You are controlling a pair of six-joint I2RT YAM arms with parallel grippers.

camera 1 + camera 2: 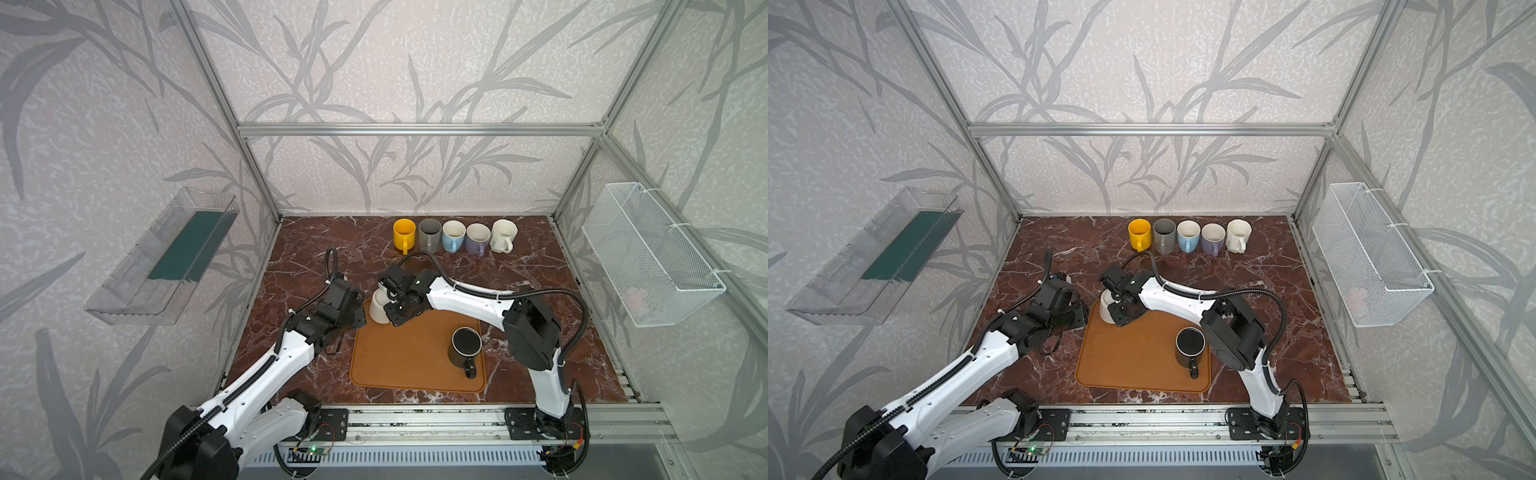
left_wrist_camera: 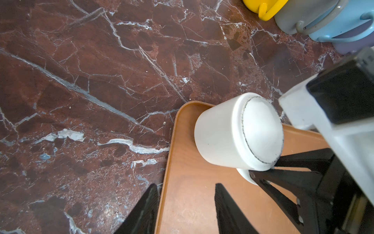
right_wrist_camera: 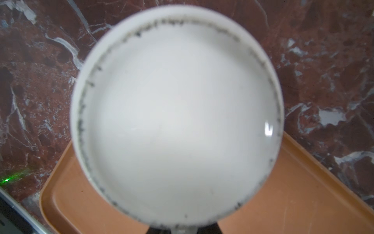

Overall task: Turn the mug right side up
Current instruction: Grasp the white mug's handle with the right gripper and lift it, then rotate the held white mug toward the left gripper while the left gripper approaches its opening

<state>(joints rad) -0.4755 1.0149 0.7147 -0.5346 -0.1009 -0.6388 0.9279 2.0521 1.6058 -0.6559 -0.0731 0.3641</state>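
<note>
Free surface [image 1: 299, 249] lies left of the tray [image 1: 415, 365]. A mug row [image 1: 453, 237] lines the far edge; a black mug [image 1: 465, 345] takes the tray's right; the right end effector [image 2: 253, 174] seemingly hems the white mug [image 1: 377, 311].

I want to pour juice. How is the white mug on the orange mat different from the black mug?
The white mug is upside down, base up; the black mug is upright, mouth up. The right gripper is shut on the white mug's handle; nothing holds the black mug. The white mug is at the far left corner of the orange mat, the black mug by its right edge. Both have one handle.
</note>
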